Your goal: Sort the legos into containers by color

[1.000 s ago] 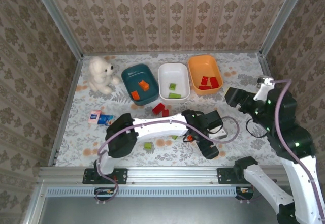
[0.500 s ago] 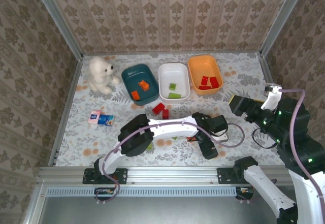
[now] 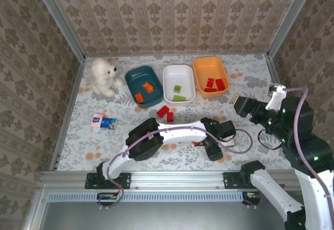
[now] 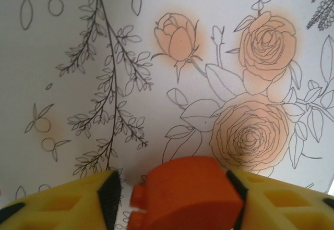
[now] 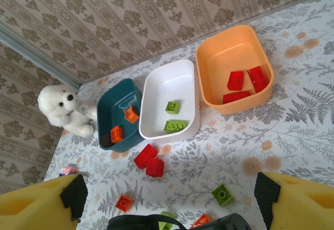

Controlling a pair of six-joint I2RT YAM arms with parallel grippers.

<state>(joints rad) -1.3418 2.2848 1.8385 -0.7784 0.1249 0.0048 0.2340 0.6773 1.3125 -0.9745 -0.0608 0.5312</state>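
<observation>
Just beyond the yellow left fingers (image 4: 284,201) we see a white tablecloth printed with peach roses and grey leafy sprigs (image 4: 104,58), lying flat under soft, even light. Well beyond the yellow right fingers (image 5: 31,204) that cloth runs up to beige walls papered in a brown damask pattern (image 5: 130,11). The walls close the table in on three sides between grey metal corner posts (image 3: 58,19), and behind both pairs of fingers a ribbed grey metal rail (image 3: 172,196) edges the near side.
</observation>
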